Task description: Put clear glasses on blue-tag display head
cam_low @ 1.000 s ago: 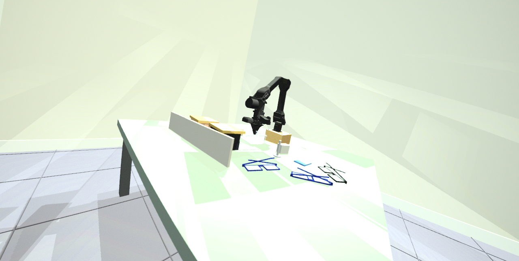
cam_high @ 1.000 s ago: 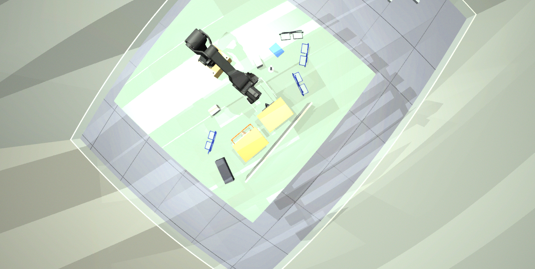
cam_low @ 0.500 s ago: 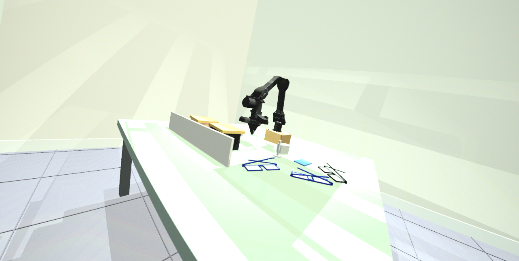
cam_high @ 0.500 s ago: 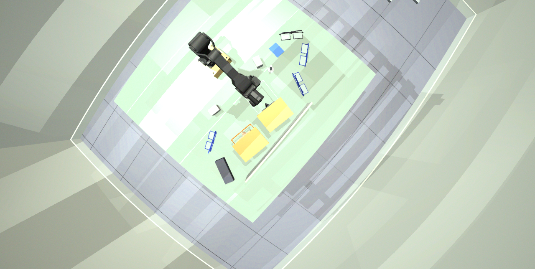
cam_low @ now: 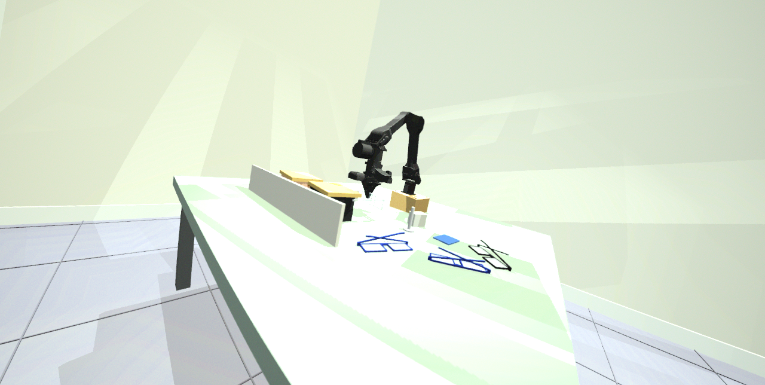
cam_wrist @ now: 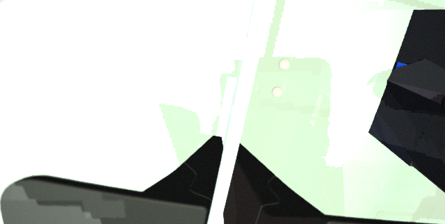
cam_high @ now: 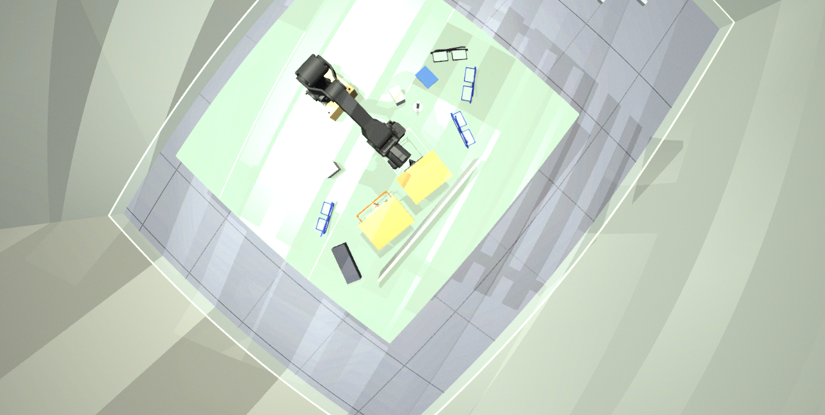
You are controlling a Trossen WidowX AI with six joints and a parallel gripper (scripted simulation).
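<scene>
One pale strip of the clear glasses sits clamped in the gripper; approach to the blue-tagged head should stay level and slow.

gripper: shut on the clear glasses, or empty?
Shut on the clear glasses: in the wrist view the gripper has its dark fingers pinching a thin pale bar.

Clear glasses, near-invisible, clamped between fingers, beside dark head.

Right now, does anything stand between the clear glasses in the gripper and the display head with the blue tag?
Nothing visible does. The gripper is shut on the clear glasses, and the dark display head with the blue tag sits close beside, only table between.
</scene>
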